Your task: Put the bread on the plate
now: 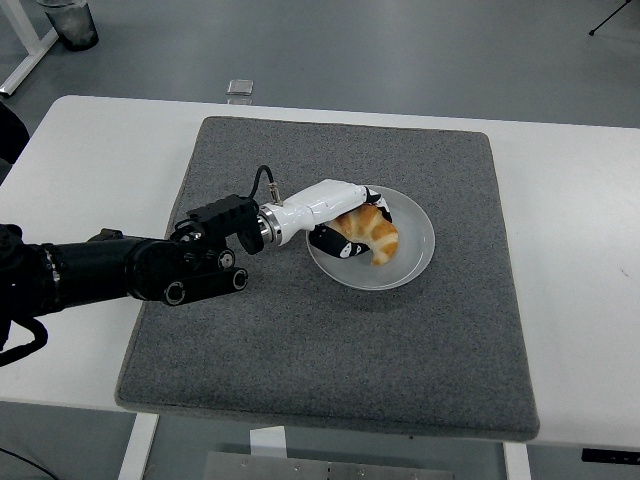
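Note:
A golden croissant [377, 235] lies on the white round plate [412, 257] in the middle of the grey mat [330, 340]. My left hand [345, 222], white with black fingers, reaches in from the left and is curled around the croissant's left side. Its thumb sits below the bread and the other fingers wrap over the top. The croissant's lower tip touches the plate's surface. The right arm does not show anywhere.
The grey mat covers most of the white table [100, 150]. A small clear object [239, 87] rests just past the table's far edge. A dark waste bin stands on the floor area at top left.

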You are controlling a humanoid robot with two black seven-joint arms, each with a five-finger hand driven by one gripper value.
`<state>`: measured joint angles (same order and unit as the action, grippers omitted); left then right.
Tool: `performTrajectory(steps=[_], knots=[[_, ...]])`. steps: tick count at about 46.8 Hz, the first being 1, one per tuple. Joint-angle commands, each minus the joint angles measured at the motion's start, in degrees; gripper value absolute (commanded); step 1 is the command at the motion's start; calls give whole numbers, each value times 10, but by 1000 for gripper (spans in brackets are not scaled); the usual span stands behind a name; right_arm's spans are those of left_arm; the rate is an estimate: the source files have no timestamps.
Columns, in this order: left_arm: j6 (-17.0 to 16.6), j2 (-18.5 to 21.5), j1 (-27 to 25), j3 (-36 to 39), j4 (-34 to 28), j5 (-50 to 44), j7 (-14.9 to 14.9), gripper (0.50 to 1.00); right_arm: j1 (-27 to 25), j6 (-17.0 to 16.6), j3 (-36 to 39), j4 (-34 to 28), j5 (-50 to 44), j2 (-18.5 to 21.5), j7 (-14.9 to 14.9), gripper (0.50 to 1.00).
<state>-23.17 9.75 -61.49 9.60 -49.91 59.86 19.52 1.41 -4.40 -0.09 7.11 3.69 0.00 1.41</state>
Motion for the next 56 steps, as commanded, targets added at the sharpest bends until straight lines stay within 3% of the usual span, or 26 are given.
performTrajectory(steps=[1, 9, 19, 35, 38, 42, 50, 56], knots=[[-7, 0, 1, -4, 0, 0, 0, 548, 0, -1, 0, 0, 0, 0, 0, 952], [-13, 0, 1, -4, -1, 0, 0, 651, 0, -1, 0, -1, 0, 0, 0, 952], [-13, 2, 1, -4, -4, 0, 0, 664, 0, -1, 0, 0, 0, 0, 0, 952], [-15, 4, 2, -7, -6, -1, 0, 737, -1, -2, 0, 0, 0, 0, 0, 952], [-15, 4, 2, -8, -6, -1, 0, 782, 0, -1, 0, 0, 0, 0, 0, 952], [-15, 4, 2, -8, -8, -1, 0, 880, 0, -2, 0, 0, 0, 0, 0, 952], [-14, 6, 1, -8, -10, -8, 0, 990, 0, -2, 0, 0, 0, 0, 0, 952], [-13, 18, 0, -9, -34, -14, 0, 994, 0, -2, 0, 0, 0, 0, 0, 952]])
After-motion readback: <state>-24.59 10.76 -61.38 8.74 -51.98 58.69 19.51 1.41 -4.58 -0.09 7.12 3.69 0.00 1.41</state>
